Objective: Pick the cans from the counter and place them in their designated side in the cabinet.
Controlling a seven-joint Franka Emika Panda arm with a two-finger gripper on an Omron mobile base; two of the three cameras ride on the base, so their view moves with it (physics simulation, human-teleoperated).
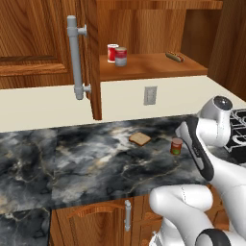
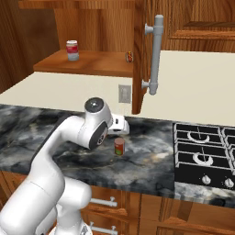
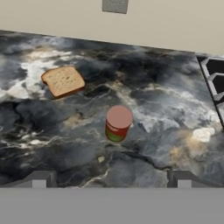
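The gripper (image 3: 111,181) hangs above the counter (image 1: 72,163), its jaws spread wide with nothing between them. Just ahead of it one can (image 3: 118,123) stands upright on the dark marbled stone: red with a green label and a dull pinkish lid. Beyond it, a little to one side, lies one slice of bread (image 3: 63,80). Farther back, on the shelf of the open cabinet (image 1: 153,67), two more cans stand side by side: a pale grey can (image 1: 121,56) with a red top band and a bright red can (image 1: 112,52).
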